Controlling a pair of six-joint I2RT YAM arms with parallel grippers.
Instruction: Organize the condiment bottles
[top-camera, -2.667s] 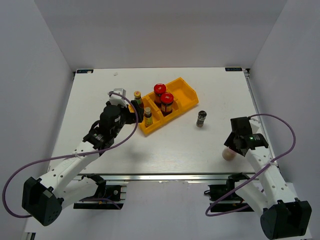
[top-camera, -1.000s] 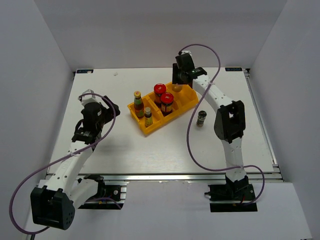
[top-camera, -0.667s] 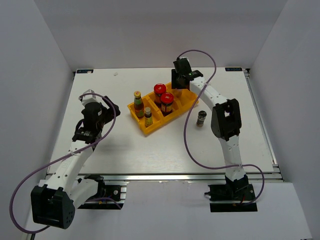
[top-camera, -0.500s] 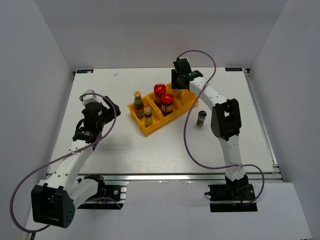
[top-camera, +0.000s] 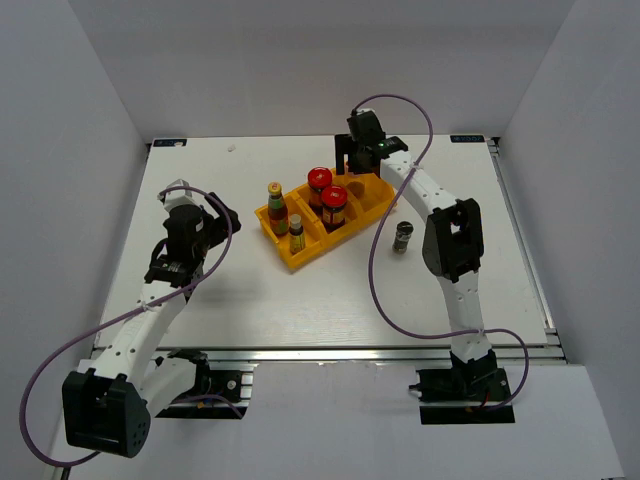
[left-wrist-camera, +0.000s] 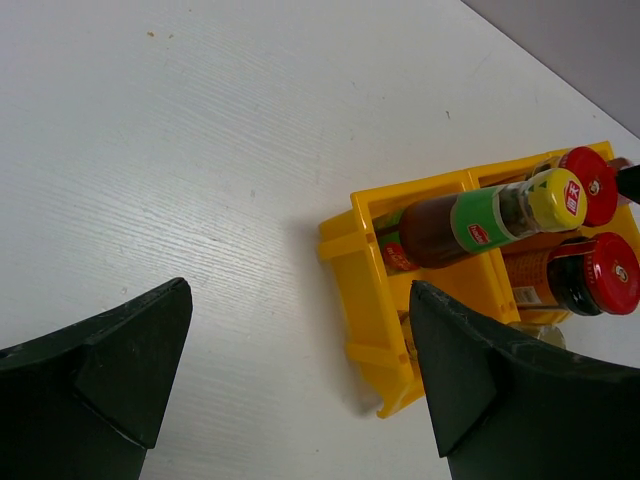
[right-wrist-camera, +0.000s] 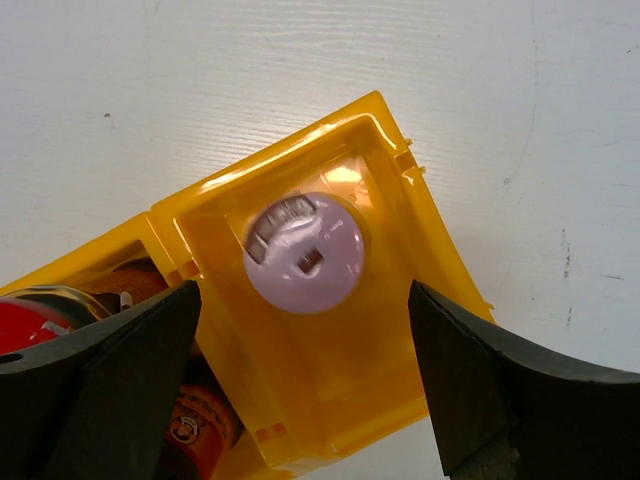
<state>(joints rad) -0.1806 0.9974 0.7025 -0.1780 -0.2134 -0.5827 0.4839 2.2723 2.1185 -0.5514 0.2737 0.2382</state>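
Observation:
My right gripper (right-wrist-camera: 303, 283) hangs open over the right compartment of the yellow tray (right-wrist-camera: 330, 400). The pink-lidded shaker (right-wrist-camera: 303, 252) stands upright in it, free of both fingers. From above, that gripper (top-camera: 358, 168) hides the shaker. Two red-lidded jars (top-camera: 319, 183) (top-camera: 334, 203) fill the middle compartment. The yellow-capped sauce bottle (top-camera: 276, 208) and the slim pale-capped bottle (top-camera: 296, 232) stand in the left one. A dark-lidded jar (top-camera: 402, 238) sits on the table right of the tray. My left gripper (top-camera: 213, 216) is open and empty, left of the tray (left-wrist-camera: 365, 300).
The tray (top-camera: 290, 262) lies diagonally at the table's middle back. White walls close in the table on three sides. The right arm's upper links rise just right of the dark-lidded jar.
The right gripper, which was shut on the pink-lidded shaker over the tray, has opened and let it go in the right compartment. The left arm has barely moved over the last second.

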